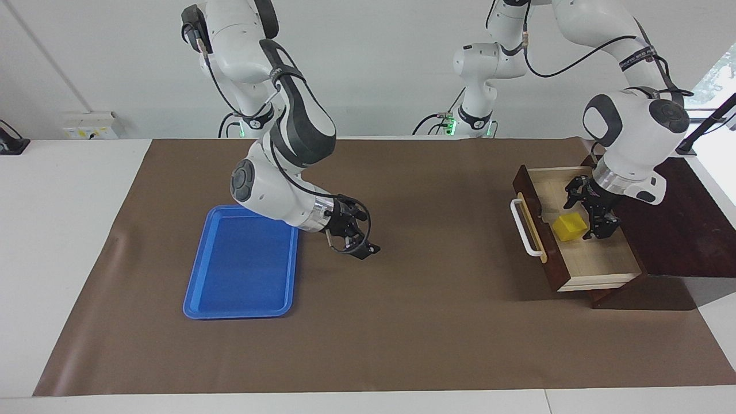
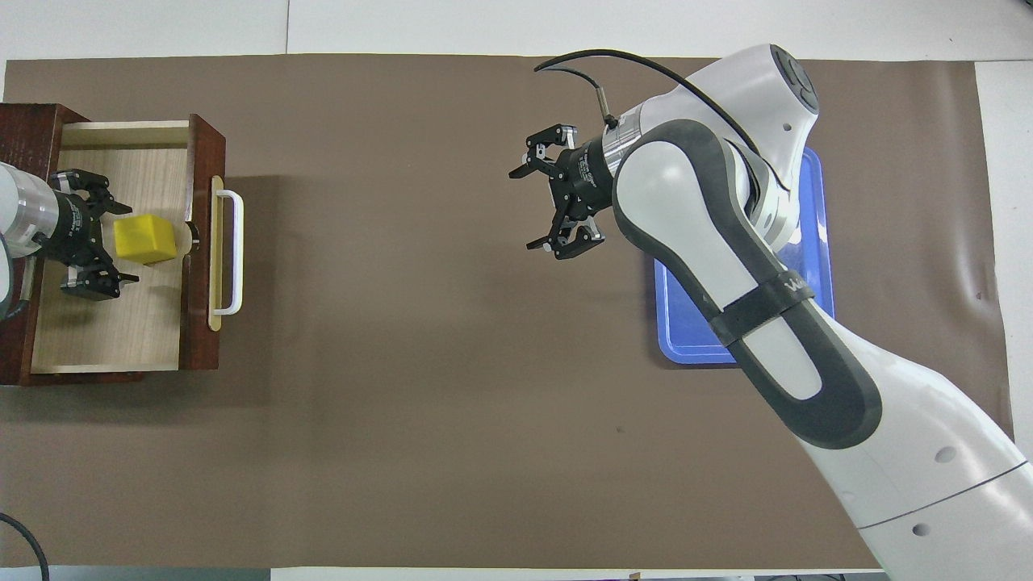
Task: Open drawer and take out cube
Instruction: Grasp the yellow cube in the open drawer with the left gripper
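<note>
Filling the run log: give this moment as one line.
dark brown wooden drawer: pulled open | small yellow cube: inside, ungripped | left gripper: open, in drawer beside cube | right gripper: open, waiting over brown mat

Bright even light, soft shadows under arms, window glare top corner, sharp focus.

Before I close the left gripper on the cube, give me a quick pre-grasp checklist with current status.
1. Drawer pulled open, cube exposed: ok.
2. Left gripper open: ok.
3. Left gripper beside the cube inside the drawer, fingers straddling it: not ok, the cube is only partly between them.
4. Left gripper low enough to grip the cube: cannot tell.
5. Right gripper open, waiting over the mat beside the blue tray, out of the way: ok.
6. Blue tray holds nothing: ok.
</note>
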